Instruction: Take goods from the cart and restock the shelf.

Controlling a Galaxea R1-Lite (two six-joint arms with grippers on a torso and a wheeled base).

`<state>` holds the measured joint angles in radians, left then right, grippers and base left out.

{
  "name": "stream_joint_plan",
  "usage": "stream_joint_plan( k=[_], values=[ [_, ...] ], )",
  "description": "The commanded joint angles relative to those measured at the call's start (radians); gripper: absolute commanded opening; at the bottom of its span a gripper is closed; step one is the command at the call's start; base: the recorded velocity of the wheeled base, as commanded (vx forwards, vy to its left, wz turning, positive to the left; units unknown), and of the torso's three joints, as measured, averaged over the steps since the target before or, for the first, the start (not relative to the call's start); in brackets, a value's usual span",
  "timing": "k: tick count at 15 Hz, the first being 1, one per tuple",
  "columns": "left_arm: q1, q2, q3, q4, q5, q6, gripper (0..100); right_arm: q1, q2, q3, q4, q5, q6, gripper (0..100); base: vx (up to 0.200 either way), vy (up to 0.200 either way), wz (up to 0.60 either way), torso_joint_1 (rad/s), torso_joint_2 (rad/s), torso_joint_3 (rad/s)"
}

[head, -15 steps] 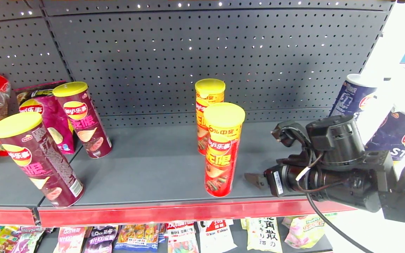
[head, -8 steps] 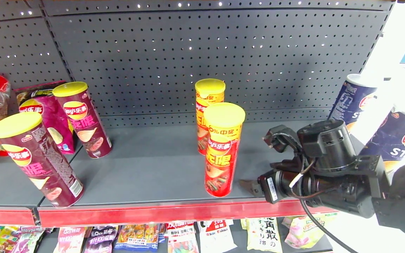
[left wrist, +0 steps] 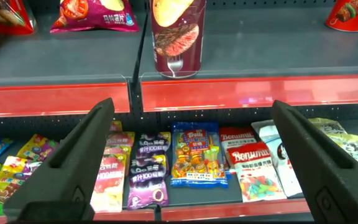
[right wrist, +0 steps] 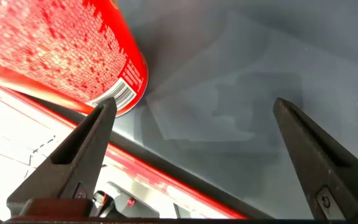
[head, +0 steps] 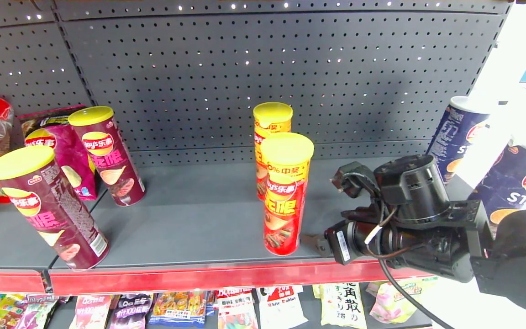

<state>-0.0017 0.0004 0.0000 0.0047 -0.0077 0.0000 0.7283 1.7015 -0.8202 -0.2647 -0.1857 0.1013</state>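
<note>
- While the red chip can (head: 286, 194) stands upright at the front edge of the shelf (head: 190, 214), directly before a second yellow-lidded can (head: 272, 116), the right gripper (right wrist: 194, 109) sits low beside its base, fingers spread wide and holding nothing.
- The left gripper (left wrist: 192, 106) hangs wide open and empty before the snack packets (left wrist: 194, 155) on the tier below.
- The right gripper is still nudging the can left; next, the right arm likely needs to back away without tipping the can.

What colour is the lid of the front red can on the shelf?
Yellow. The lid on the red can shows best in the head view.
</note>
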Motion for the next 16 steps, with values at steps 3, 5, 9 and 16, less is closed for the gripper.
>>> stream_joint_plan(
  k=[3,5,9,16],
  values=[
    [0.000,0.000,0.000,0.000,0.000,0.000,100,0.002,0.014,-0.008,-0.001,0.000,-0.002,100,0.000,0.000,0.00,0.000,0.00,0.000],
    [0.000,0.000,0.000,0.000,0.000,0.000,100,0.002,0.015,-0.010,-0.001,0.000,-0.002,100,0.000,0.000,0.00,0.000,0.00,0.000],
    [0.000,0.000,0.000,0.000,0.000,0.000,100,0.002,0.030,-0.022,-0.005,0.000,-0.003,100,0.000,0.000,0.00,0.000,0.00,0.000],
    [0.000,0.000,0.000,0.000,0.000,0.000,100,0.002,-0.071,0.067,-0.071,0.019,-0.031,100,0.000,0.000,0.00,0.000,0.00,0.000]
  ],
)
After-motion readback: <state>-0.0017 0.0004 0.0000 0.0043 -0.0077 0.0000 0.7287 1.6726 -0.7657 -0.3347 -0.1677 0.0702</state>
